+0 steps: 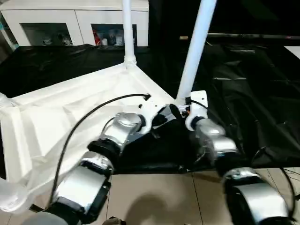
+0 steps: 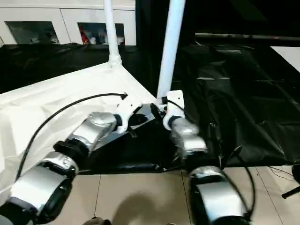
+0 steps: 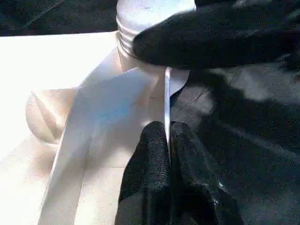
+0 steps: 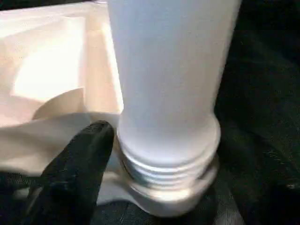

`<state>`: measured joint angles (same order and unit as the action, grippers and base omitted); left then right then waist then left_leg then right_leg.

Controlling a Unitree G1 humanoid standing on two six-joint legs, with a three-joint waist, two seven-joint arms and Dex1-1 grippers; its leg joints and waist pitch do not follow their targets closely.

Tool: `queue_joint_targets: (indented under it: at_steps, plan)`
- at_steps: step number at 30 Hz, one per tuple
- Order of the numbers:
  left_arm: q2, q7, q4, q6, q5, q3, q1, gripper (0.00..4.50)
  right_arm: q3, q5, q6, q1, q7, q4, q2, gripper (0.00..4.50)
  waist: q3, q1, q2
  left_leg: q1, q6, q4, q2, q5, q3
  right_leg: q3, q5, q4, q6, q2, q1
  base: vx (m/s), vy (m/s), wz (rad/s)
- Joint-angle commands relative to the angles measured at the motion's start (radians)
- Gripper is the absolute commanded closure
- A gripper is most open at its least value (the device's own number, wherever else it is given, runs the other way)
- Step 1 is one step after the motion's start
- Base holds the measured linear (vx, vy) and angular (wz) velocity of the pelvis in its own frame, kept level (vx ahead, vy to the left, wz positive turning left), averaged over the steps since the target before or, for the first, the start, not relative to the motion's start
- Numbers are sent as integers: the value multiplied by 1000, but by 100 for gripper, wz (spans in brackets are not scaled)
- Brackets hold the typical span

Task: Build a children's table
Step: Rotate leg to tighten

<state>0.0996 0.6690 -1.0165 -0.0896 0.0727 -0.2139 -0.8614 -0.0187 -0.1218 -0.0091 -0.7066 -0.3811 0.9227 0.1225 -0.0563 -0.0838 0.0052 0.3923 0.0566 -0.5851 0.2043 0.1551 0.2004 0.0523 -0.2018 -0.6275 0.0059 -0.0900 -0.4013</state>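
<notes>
The children's table lies upside down: its white ribbed tabletop (image 1: 70, 117) rests on a black cloth. One white leg (image 1: 127, 28) stands upright in the far corner socket. A second leg (image 1: 194, 51) leans slightly in the near corner socket, its threaded end (image 4: 168, 164) at the socket's mouth. My left gripper (image 3: 168, 129) is shut on the tabletop's thin rim beside that corner. My right gripper (image 1: 185, 108) is open around the base of the second leg, with one black finger (image 4: 79, 168) close beside the thread.
A black cloth (image 1: 253, 93) covers the surface under and to the right of the tabletop. A white glass-door cabinet (image 1: 75, 18) stands at the back. A black cable (image 1: 89, 117) arcs over my left forearm. Tiled floor (image 1: 159, 197) shows below.
</notes>
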Motion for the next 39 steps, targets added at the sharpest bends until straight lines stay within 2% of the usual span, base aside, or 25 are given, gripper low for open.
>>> queue_joint_targets:
  at_steps: [1,2,4,5,6,8,9,10,11,12,14,19,20,21,23,25,30,39]
  plan:
    - [27,55,22,45,0,5,24,450,35,-9,24,30,-124,-84,41,62,74,-8,-15,-18,-78,57,22,175,-15,-33,-54,76,-236,-53,53,0,0,0]
    - [39,83,28,56,0,1,30,450,48,-13,35,51,-178,-124,67,62,75,-10,-19,-19,-86,55,23,165,-13,-33,-34,74,-241,-52,53,0,0,0]
    - [66,181,59,81,-17,-10,54,450,79,-14,51,95,-286,-198,134,62,74,-15,-18,-18,-99,55,23,154,-14,-32,-15,72,-248,-51,55,0,0,0]
    - [67,189,62,84,-18,-11,56,450,81,-14,52,97,-293,-201,138,62,73,-17,-18,-19,-101,55,26,156,-13,-33,-19,72,-250,-52,53,0,0,0]
    - [81,251,91,102,-29,-22,72,450,98,-15,63,113,-344,-230,165,62,75,-19,-18,-19,-99,55,25,160,-13,-32,-29,72,-255,-53,55,0,0,0]
    - [101,340,139,110,-48,-37,94,450,119,-20,86,135,-422,-273,201,62,72,-19,-18,-19,-93,56,27,178,-12,-32,-57,74,-258,-52,52,0,0,0]
    - [110,371,159,102,-54,-44,102,450,131,-16,84,143,-455,-287,217,62,71,-21,-15,-23,-85,57,29,193,-10,-33,-85,76,-257,-53,46,0,0,0]
    - [117,400,176,92,-59,-51,108,450,139,-10,86,147,-476,-295,227,62,71,-21,-16,-22,-80,58,30,200,-11,-33,-97,77,-258,-54,47,0,0,0]
    - [128,442,201,86,-63,-65,118,450,145,-6,92,149,-495,-302,234,62,70,-25,-4,-26,-70,58,32,215,-12,-34,-115,78,-257,-55,43,0,0,0]
    - [137,484,225,79,-69,-78,128,450,148,-6,102,151,-509,-311,237,62,69,-25,-9,-24,-62,60,32,222,-11,-35,-121,79,-256,-53,43,0,0,0]
    - [139,498,234,75,-71,-82,132,450,149,-7,105,152,-513,-316,237,62,69,-30,-7,-31,-51,61,34,236,-9,-36,-133,81,-257,-54,37,0,0,0]
    - [145,528,269,58,-68,-77,149,450,187,2,143,167,-558,-369,249,62,68,-30,-11,-26,-30,66,32,250,-13,-35,-157,81,-236,-55,41,0,0,0]
    - [148,527,273,56,-66,-77,151,450,187,5,143,167,-559,-368,248,62,69,-30,-11,-25,-29,65,31,243,-13,-37,-155,81,-233,-56,41,0,0,0]
    - [153,527,284,49,-67,-78,157,450,186,8,143,168,-561,-366,246,97,69,-30,-12,-24,-31,64,31,236,-13,-36,-150,81,-231,-56,41,0,0,0]
    - [157,525,291,45,-68,-80,160,450,183,7,143,168,-561,-364,244,97,71,-30,-12,-23,-35,63,31,219,-13,-36,-127,78,-234,-56,42,0,0,0]
    - [159,525,294,43,-67,-79,163,450,180,4,140,168,-562,-363,240,125,71,-29,-12,-22,-40,63,30,211,-13,-35,-114,76,-237,-55,42,0,0,0]
    - [158,531,314,28,-64,-77,174,450,180,-6,155,178,-568,-383,242,161,71,-27,-11,-23,-41,62,30,213,-13,-35,-114,76,-239,-54,43,0,0,0]
    - [158,535,326,4,-68,-78,187,450,170,-11,162,201,-550,-381,224,174,72,-26,-10,-23,-46,60,29,202,-12,-35,-92,74,-244,-53,44,0,0,0]
